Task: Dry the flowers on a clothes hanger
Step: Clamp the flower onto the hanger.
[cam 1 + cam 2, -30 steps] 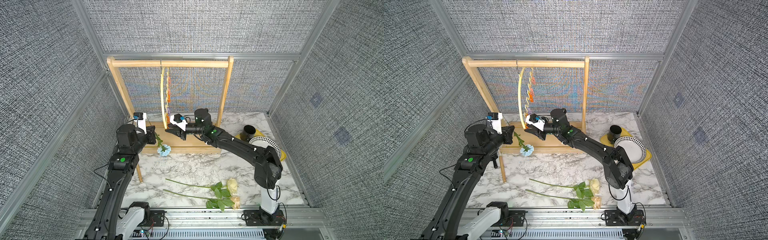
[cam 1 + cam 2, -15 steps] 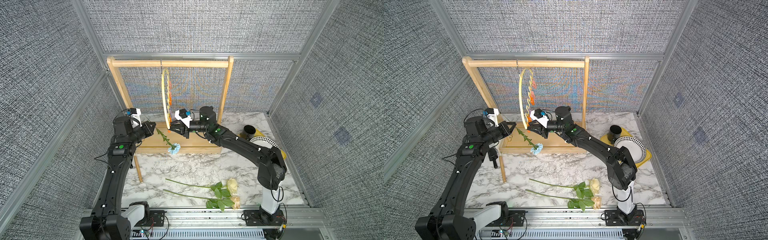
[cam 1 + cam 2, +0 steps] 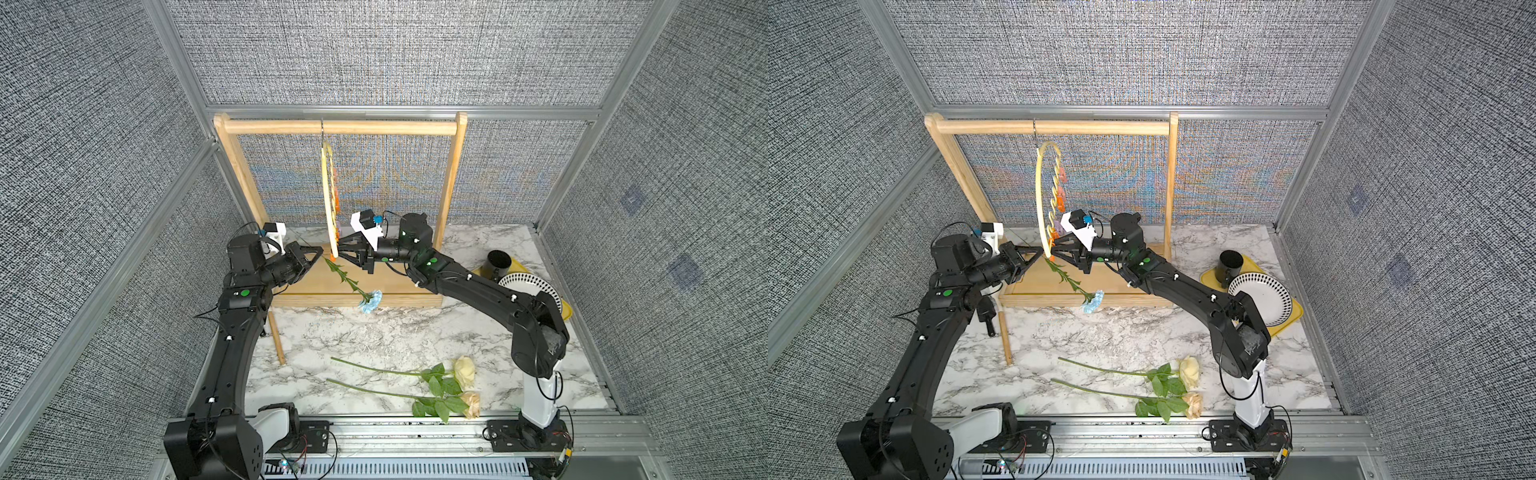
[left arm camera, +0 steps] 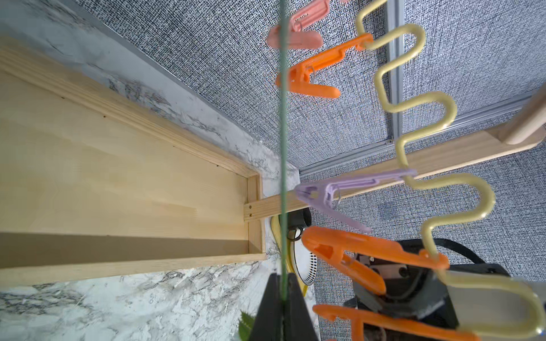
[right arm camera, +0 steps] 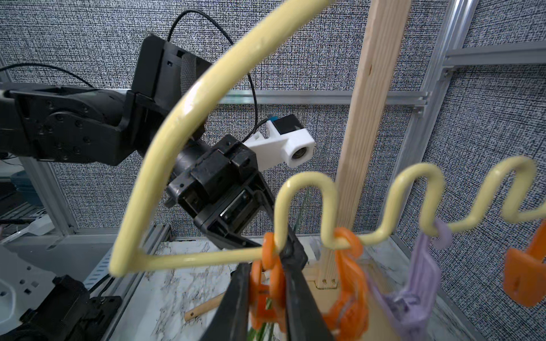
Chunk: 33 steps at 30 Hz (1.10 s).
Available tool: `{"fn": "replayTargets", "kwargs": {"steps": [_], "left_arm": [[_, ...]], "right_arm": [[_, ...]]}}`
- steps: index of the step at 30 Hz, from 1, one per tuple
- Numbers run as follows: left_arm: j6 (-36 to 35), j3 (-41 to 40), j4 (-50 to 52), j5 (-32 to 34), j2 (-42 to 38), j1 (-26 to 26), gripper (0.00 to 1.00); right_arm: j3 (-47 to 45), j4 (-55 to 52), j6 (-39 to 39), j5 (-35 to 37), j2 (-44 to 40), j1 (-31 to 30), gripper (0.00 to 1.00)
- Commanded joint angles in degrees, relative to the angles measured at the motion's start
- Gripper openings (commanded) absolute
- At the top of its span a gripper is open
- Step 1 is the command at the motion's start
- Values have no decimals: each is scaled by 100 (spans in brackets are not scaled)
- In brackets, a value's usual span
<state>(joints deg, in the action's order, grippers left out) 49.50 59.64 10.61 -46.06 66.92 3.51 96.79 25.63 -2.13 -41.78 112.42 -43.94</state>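
Left gripper (image 4: 282,286): closed tight on the thin green stem of the blue flower (image 4: 282,147); a bare length of stem runs on beyond the fingertips and crosses in front of the clips.
Right gripper (image 5: 267,274): narrowed onto the end clip (image 5: 263,295), an orange one, with a finger (image 5: 236,304) pressed against each side of it.
Meeting point: in both top views the two grippers face each other tip to tip, with the near end of the hanger (image 3: 1037,199) between them.
Clip mouth: green shows just below the held clip in the right wrist view; whether the stem lies inside cannot be told.
Bloom (image 3: 370,300): light blue, at the low end of the stem, which slants down from the left fingertips; it shows against the front edge of the base of the rack (image 3: 340,126).
Hanger: pale yellow, hooked over the rack's top bar, one end turned toward the arms; its wavy rail carries further clips beyond the held one, an orange clip (image 5: 345,283), then a lilac clip (image 5: 413,295).
Rack: wooden frame of two posts, a top bar and a flat base, standing at the back of the table (image 3: 374,340).
White rose (image 3: 464,370): lying on the marble near the front edge, bloom toward the right arm's base, stem pointing toward the left arm.
Tan rose (image 3: 471,405): lying just beside the white rose, nearer the front, the same way round; both are well apart from the hanger.
Tray (image 3: 1292,318): yellow, to the right of the rack, bearing a black cup (image 3: 1230,266) and a dotted plate (image 3: 1260,299).
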Motion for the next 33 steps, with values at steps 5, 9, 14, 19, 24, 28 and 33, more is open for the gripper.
{"fn": "replayTargets", "kwargs": {"steps": [5,9,14,19,24,28,33], "left_arm": [[182,-22,-322,-244,-47,-12,2],[183,-5,-349,-289,-31,-16,2],[175,13,-376,-316,-30,-17,2],[149,39,-402,-317,-35,-17,2],[148,15,-428,-311,-39,-17,2],[129,4,-428,-316,-50,-21,2],[24,-5,-363,-307,-46,-8,2]], "right_arm": [[247,41,-99,279,173,-126,22],[267,-29,-104,362,199,-132,22],[253,-102,-87,372,201,-141,19],[244,-134,-89,372,191,-162,18],[252,-183,-57,376,178,-169,18],[261,-198,-51,372,166,-168,19],[287,-198,-51,376,157,-167,22]]}}
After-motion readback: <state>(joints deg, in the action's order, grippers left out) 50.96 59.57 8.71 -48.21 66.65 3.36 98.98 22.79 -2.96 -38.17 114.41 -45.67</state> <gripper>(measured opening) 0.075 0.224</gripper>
